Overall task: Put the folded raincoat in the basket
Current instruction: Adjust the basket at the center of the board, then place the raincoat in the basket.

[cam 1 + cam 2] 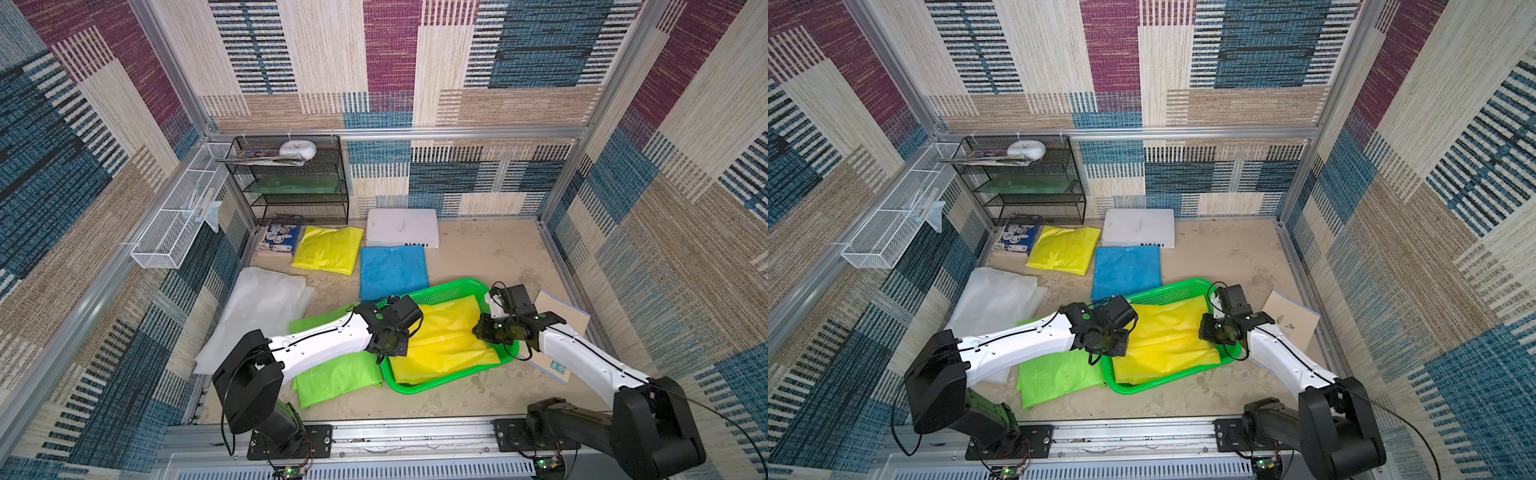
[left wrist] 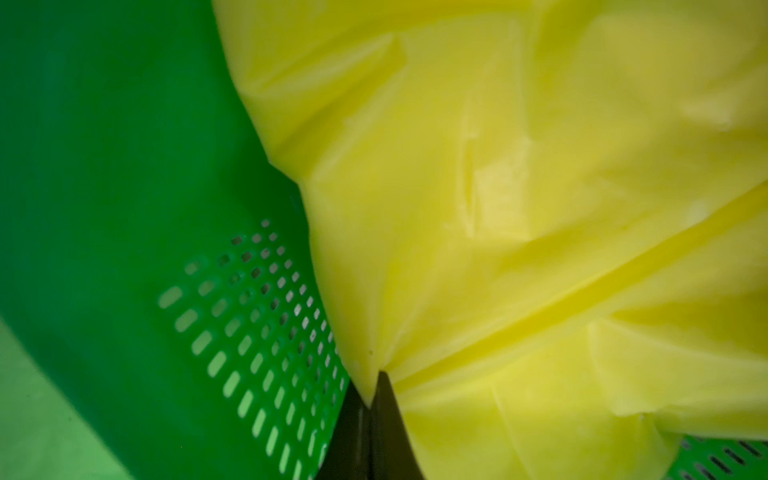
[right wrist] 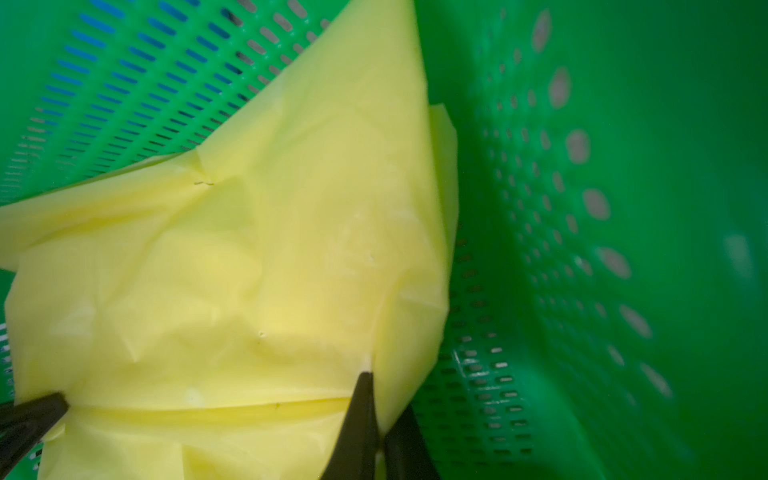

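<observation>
Yellow folded raincoat (image 1: 449,340) is lying inside the green basket (image 1: 446,293) on the counter (image 1: 490,257); left fingers (image 2: 390,428) and right fingers (image 3: 359,419) are each pinching together on its opposite edges. Behind, a white book (image 1: 402,226) is showing dark spine lettering, too small to read. Cardboard (image 1: 559,309) beside the basket is bearing a teal label.

Patchwork woven walls (image 1: 390,62) (blue, maroon, beige) enclose a beige bench (image 1: 490,257), a black mesh rack (image 1: 291,183) in its back corner.
</observation>
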Action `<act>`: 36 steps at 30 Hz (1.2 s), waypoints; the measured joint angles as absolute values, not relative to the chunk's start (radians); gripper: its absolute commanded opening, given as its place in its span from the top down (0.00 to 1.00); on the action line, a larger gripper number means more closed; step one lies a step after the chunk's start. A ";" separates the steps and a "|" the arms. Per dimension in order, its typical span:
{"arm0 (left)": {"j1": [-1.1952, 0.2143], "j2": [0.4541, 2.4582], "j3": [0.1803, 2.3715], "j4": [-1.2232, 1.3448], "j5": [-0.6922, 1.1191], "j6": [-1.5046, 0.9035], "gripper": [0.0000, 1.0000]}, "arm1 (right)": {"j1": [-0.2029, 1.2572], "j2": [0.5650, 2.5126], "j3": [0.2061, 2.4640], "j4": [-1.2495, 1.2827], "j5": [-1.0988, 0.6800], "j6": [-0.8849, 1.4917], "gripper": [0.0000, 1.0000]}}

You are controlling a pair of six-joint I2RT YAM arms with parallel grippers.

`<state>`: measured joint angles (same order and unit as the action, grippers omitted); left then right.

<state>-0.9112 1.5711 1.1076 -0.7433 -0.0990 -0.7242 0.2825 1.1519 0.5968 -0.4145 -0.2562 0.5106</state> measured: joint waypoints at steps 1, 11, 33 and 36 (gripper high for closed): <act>-0.899 1.568 1.108 -0.746 -0.097 -0.712 1.00 | 0.290 1.122 0.584 -0.418 -0.264 0.526 1.00; -0.845 1.552 1.147 -0.786 -0.045 -0.623 1.00 | 0.343 1.034 0.639 -0.458 -0.253 0.614 1.00; -0.929 1.497 1.125 -0.803 0.014 -0.719 1.00 | 0.345 1.184 0.711 -0.440 -0.201 0.510 1.00; -0.929 1.510 1.119 -0.796 0.000 -0.723 0.97 | 0.345 1.210 0.696 -0.420 -0.194 0.508 1.00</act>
<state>-0.9291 1.5101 1.1191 -0.7963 -0.0002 -0.7235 0.3447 1.2102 0.6956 -0.4198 -0.1944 0.5079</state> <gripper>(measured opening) 0.066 0.085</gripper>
